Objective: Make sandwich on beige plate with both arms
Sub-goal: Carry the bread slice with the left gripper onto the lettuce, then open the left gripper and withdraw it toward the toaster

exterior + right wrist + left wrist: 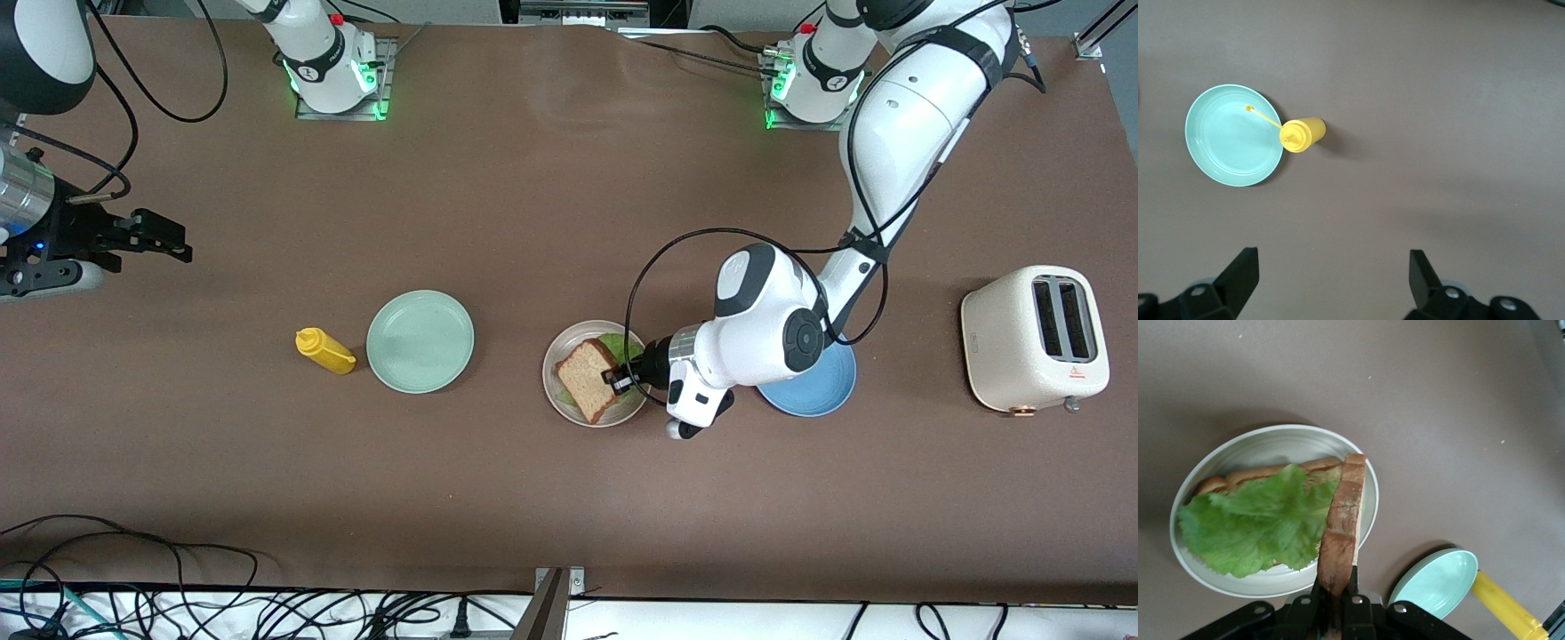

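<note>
Bread (589, 377) hung tilted over the beige plate (557, 397), pinched at its crust by the left gripper (620, 377), its long axis running from the gripper out across the plate. Lettuce (1251, 523) lay beneath it on a lower slice (1268, 473). The right gripper (151, 238) waited with fingers spread above bare table toward the right arm's end, the yellow bottle (324, 351) lying beside the green plate (420, 340).
</note>
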Available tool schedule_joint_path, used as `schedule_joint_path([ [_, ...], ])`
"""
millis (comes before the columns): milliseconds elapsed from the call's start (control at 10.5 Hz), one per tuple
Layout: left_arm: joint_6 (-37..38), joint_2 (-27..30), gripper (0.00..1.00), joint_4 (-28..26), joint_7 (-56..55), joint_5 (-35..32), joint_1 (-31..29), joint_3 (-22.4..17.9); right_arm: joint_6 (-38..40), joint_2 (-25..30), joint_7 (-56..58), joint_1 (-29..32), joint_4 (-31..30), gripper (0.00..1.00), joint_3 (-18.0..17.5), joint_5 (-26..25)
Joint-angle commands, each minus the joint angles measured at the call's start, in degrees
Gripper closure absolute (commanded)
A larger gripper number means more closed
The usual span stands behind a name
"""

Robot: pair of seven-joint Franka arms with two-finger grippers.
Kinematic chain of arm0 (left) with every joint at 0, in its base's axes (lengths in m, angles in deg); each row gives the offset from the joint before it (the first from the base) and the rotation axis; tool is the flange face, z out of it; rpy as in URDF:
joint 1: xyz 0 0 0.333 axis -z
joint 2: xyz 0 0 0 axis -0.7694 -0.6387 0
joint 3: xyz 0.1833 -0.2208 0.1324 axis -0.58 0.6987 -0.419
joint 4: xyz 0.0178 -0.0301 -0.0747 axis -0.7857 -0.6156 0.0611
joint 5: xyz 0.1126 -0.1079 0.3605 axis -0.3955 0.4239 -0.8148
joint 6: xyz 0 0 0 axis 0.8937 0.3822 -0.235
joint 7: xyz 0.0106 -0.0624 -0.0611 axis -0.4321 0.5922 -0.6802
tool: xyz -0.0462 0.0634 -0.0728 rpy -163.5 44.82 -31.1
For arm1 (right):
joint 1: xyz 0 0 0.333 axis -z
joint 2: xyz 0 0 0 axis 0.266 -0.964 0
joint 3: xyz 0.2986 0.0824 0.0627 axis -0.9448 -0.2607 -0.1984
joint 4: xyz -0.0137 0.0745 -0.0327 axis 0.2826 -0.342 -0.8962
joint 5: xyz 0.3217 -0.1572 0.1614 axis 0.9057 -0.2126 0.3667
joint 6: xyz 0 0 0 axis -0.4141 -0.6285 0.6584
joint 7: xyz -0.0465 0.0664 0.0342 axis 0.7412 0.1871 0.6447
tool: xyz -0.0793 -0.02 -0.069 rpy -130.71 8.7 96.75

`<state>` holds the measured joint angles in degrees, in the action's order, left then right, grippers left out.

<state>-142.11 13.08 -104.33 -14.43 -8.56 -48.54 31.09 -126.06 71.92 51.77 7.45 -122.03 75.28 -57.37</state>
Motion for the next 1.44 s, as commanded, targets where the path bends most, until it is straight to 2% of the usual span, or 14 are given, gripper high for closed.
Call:
schedule_joint_path([
  [0,5.34,1.17,0.52,-0.28,-0.06,1.07,-0.26,-0.85,-0.23,0.75,-1.13,-0.38,0.29,0.00,0.24,-2.87],
  [96,7.20,1.35,0.24,-0.28,0.03,0.98,-0.44,-1.37,-0.23,0.49,-1.13,-0.38,0.38,0.00,0.24,-2.89],
  [287,8.88,1.53,0.00,-0.19,0.29,0.72,-0.44,-3.13,-0.14,0.05,-0.69,-0.55,1.87,0.00,0.24,-3.23],
  [765,13.44,2.31,0.00,0.51,0.38,-5.07,-3.25,-3.66,1.26,0.13,-0.95,-0.11,4.08,0.00,0.24,-3.24],
  [1052,20.45,9.41,0.00,0.69,0.29,-14.97,-5.18,-3.67,1.27,0.13,-0.78,-0.29,4.08,0.00,0.33,-2.98],
  [1339,27.75,17.67,0.00,0.78,2.90,-16.85,-10.61,-3.67,1.27,0.22,-0.95,-0.73,4.16,0.00,-0.11,-2.71],
])
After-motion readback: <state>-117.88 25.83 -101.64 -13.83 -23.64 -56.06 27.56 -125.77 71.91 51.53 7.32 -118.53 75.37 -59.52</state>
